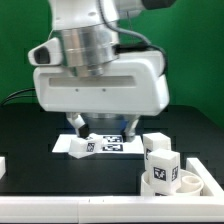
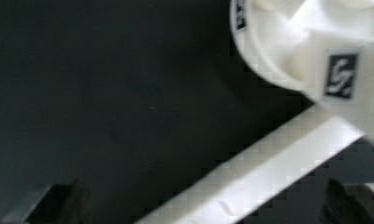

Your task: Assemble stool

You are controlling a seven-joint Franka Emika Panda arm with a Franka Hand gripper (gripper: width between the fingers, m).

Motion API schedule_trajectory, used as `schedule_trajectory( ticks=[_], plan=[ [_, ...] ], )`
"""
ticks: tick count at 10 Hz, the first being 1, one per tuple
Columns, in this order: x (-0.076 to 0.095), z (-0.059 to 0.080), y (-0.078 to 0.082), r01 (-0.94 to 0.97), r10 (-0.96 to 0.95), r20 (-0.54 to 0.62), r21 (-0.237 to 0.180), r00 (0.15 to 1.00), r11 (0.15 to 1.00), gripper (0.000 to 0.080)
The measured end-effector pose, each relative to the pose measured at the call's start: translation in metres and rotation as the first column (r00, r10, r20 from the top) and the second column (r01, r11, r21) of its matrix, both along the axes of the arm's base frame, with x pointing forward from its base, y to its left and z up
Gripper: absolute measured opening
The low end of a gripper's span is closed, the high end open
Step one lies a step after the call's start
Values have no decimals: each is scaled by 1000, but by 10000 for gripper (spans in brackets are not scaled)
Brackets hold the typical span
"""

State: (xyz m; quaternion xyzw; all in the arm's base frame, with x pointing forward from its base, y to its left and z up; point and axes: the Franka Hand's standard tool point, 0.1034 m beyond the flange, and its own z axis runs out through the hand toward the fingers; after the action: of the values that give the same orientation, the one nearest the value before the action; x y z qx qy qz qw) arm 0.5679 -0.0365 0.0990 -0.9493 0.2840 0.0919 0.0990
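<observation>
My end effector [image 2: 205, 205], jaws wide apart and empty, hangs near a leg [image 2: 335, 70]; it looks like light, stiff, slick plastic, best pinched across its flat tagged faces.

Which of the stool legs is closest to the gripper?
The front leg by the seat, on the exterior view's right. The other two legs stand farther back, one by the seat and one beside the marker board.
</observation>
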Motion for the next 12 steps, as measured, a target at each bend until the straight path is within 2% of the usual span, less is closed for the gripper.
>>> schedule_trajectory(
  ticks=[1,2,3,4,6,8,10,12],
  plan=[
    [-20,-3,-15,48,-40,-100,82,994,995,649],
    [-21,-4,-20,52,-41,-130,88,991,995,649],
    [-26,-5,-15,44,-22,-182,120,983,992,649],
    [-28,-7,-19,49,-16,-228,143,974,989,649],
    [-37,-11,-24,82,-1,-347,218,938,973,649],
    [-71,-25,-41,144,1,-448,290,894,946,649],
    [-105,-35,-43,190,-32,-477,285,878,940,649],
    [-97,-34,-43,179,-27,-465,285,885,942,649]
  ],
)
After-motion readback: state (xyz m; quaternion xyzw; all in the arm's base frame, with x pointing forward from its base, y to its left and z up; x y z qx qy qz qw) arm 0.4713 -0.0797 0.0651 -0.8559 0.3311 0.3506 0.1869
